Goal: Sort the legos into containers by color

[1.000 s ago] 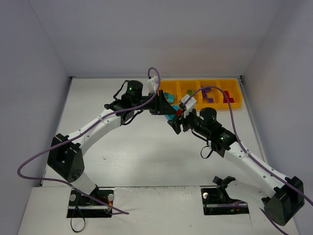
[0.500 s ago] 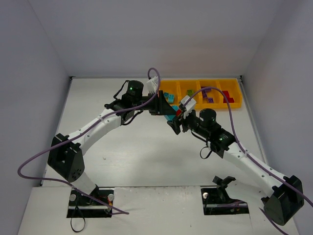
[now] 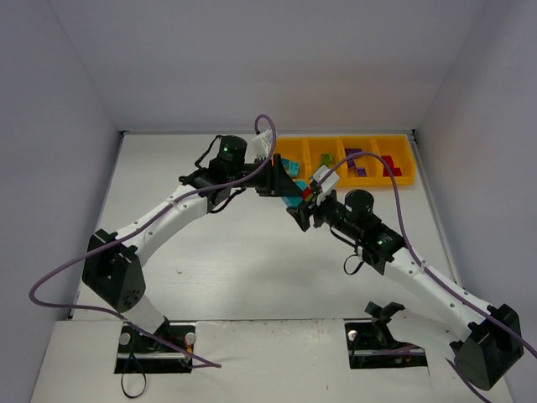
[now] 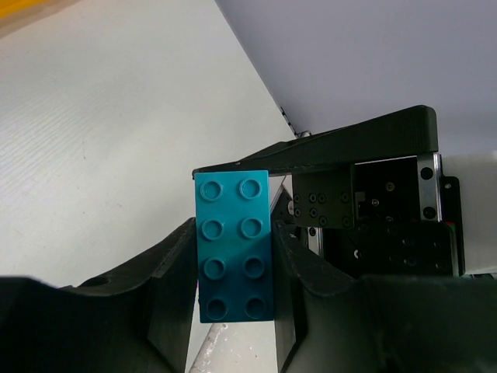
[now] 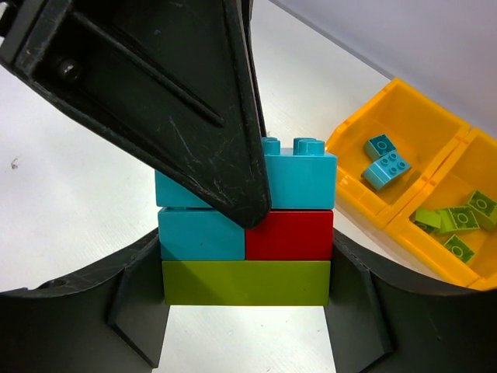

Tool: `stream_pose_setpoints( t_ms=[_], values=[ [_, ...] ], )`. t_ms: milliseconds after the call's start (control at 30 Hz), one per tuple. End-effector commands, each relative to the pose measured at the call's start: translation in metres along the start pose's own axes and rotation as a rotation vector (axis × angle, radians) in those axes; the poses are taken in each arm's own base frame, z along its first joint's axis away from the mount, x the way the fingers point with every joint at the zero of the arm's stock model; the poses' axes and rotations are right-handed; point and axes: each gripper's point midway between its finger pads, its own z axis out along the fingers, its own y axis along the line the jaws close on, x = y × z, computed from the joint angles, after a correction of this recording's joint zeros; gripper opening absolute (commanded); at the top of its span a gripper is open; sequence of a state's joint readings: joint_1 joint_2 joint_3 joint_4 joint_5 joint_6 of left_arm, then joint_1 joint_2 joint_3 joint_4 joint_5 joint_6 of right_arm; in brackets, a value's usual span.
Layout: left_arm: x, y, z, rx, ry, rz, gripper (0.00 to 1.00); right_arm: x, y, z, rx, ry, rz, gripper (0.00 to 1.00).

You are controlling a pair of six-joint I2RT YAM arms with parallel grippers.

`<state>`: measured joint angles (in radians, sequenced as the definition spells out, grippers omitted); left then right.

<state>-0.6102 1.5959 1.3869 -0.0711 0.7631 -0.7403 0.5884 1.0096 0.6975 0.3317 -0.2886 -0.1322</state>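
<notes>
A lego cluster [image 5: 247, 233] is held in the air between both grippers, just in front of the orange-yellow tray [image 3: 377, 182]. It has a lime green brick [image 5: 245, 283] at the bottom, a teal [image 5: 200, 235] and a red brick [image 5: 289, 234] above it, and a teal brick [image 5: 299, 183] on top. My right gripper [image 5: 247, 284] is shut on the lime green brick's ends. My left gripper [image 4: 233, 264] is shut on the top teal brick [image 4: 233, 245]. One of its fingers [image 5: 178, 93] crosses the cluster in the right wrist view. In the top view the left gripper [image 3: 285, 186] and the right gripper [image 3: 304, 201] meet.
The tray's four compartments hold teal bricks [image 3: 289, 165], lime green bricks [image 3: 325, 158], purple bricks [image 3: 357, 161] and a red brick [image 3: 390, 168]. The teal [image 5: 386, 162] and lime green bricks [image 5: 454, 221] also show in the right wrist view. Grey walls enclose the white table.
Both grippers stay shut on the cluster at the same spot. The right arm has shifted only slightly.
</notes>
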Motion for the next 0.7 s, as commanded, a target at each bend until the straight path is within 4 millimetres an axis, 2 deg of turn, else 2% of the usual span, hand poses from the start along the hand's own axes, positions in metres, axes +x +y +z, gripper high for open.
stream_pose_setpoints(
  t_ms=[0, 267, 400, 467, 500, 567, 600, 667],
  values=[
    [-0.058, -0.040, -0.027, 0.089, -0.158, 0.149, 0.20, 0.015, -0.016, -0.007, 0.074, 0.046, 0.017, 0.00],
    [-0.073, -0.040, -0.038, 0.081, -0.195, 0.155, 0.20, 0.019, -0.016, -0.009, 0.075, 0.055, 0.027, 0.00],
    [-0.080, -0.033, -0.041, 0.056, -0.216, 0.155, 0.20, 0.019, -0.017, -0.009, 0.081, 0.058, 0.031, 0.00],
    [-0.077, -0.016, -0.036, -0.001, -0.196, 0.147, 0.20, 0.019, -0.021, -0.010, 0.099, 0.058, 0.038, 0.00],
    [-0.084, -0.009, -0.035, -0.045, -0.217, 0.151, 0.20, 0.019, -0.023, -0.010, 0.105, 0.058, 0.040, 0.00],
    [-0.082, 0.016, -0.027, -0.130, -0.191, 0.145, 0.21, 0.018, -0.027, -0.011, 0.121, 0.058, 0.048, 0.00],
    [-0.091, 0.032, -0.021, -0.194, -0.208, 0.162, 0.21, 0.017, -0.028, -0.011, 0.125, 0.056, 0.053, 0.00],
    [-0.094, 0.051, -0.015, -0.261, -0.205, 0.165, 0.21, 0.015, -0.030, -0.012, 0.132, 0.050, 0.064, 0.00]
  ],
)
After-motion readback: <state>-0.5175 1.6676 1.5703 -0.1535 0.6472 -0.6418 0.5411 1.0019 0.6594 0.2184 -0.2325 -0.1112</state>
